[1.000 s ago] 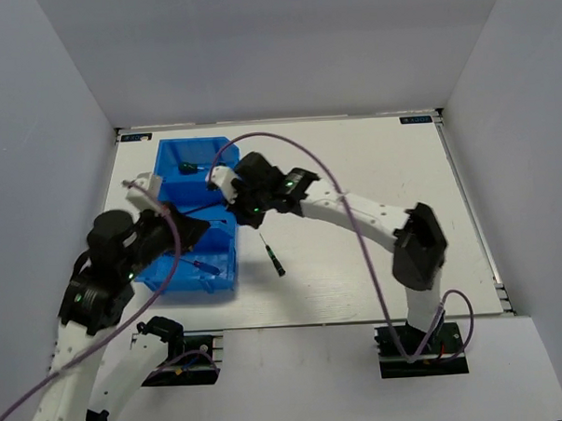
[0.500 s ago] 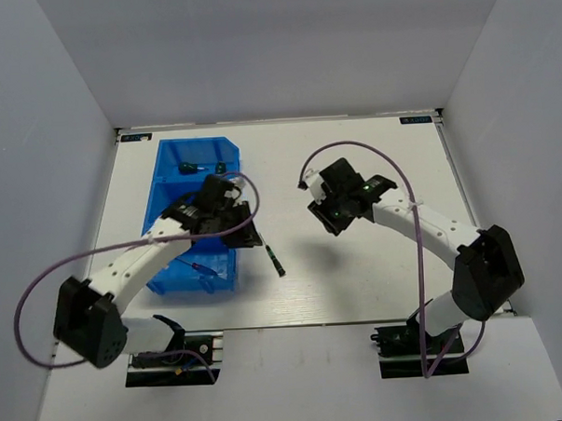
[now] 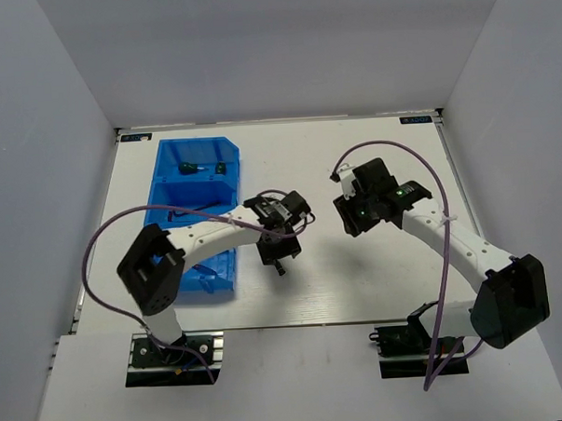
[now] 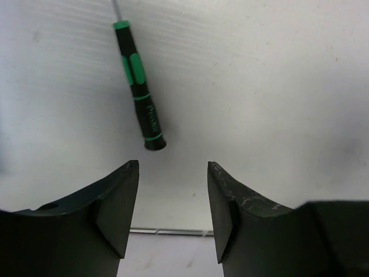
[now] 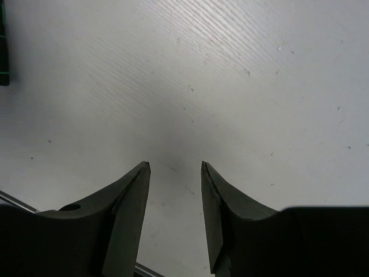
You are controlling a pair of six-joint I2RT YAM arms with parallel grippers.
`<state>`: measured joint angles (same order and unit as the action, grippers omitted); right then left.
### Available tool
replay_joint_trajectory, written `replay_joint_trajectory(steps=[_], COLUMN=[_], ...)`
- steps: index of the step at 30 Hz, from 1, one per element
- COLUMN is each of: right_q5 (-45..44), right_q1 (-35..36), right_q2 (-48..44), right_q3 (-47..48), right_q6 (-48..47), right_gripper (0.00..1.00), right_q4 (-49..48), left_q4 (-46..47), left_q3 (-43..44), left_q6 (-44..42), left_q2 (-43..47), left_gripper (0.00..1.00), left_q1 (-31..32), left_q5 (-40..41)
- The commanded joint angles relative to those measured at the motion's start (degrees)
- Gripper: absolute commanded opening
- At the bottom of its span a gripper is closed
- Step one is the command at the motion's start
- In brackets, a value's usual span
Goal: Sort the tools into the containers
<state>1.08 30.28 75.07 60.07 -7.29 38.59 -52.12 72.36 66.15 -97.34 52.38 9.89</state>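
White bench (image 3: 377, 281), from above: left tool (image 3: 275, 251) over the green-handled screwdriver (image 3: 281, 269) just right of the blue bin (image 3: 173, 192), right tool (image 3: 348, 217) farther right; left wrist: jaws apart, holding nothing, screwdriver (image 4: 140, 86) beyond them; right wrist: jaws apart, holding nothing.

Setting: a white table (image 3: 372, 151), flat and rectangular, its top marked with faint diagonal streaks and small dark specks. Grey walls (image 3: 274, 52) rise from its far, left and right edges. A small blue label (image 3: 136, 137) lies at its far left corner, a second label (image 3: 414, 120) at its far right corner. A white ledge (image 3: 298, 378) adjoins its near edge.
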Motion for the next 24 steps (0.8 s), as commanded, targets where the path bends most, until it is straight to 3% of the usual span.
replay_joint_trajectory(steps=[1, 8, 17, 21, 24], right_q5=[3.13, 5.07, 6.56, 7.0, 7.27], right_q1=[-1.19, -2.6, -4.18, -4.79, -5.32], right_q2=[-1.68, -3.52, -5.28, -6.51, -6.95], right_q3=[-1.19, -1.62, -4.18, -4.35, -4.79], right_q6=[2.98, 4.3, 5.44, 5.53, 5.44], right_gripper=[0.47, 0.47, 0.47, 0.47, 0.46], right_q4=[1.05, 1.75, 1.49, 1.93, 2.46], left_q4=[-3.26, -2.73, 5.51, 8.35, 8.35], left_q3=[4.11, 4.28, -5.72, -7.85, -7.23], left_q6=[6.1, 8.38, 7.85, 7.33, 6.8], left_q2=[-3.46, -8.39, -6.2, -6.28, -7.77], left_gripper=[0.61, 0.6, 0.55, 0.43, 0.25], left_q1=[1.85, 2.46, 1.24, 1.23, 1.23], left_q5=[6.1, 7.86, 8.74, 8.74, 9.79])
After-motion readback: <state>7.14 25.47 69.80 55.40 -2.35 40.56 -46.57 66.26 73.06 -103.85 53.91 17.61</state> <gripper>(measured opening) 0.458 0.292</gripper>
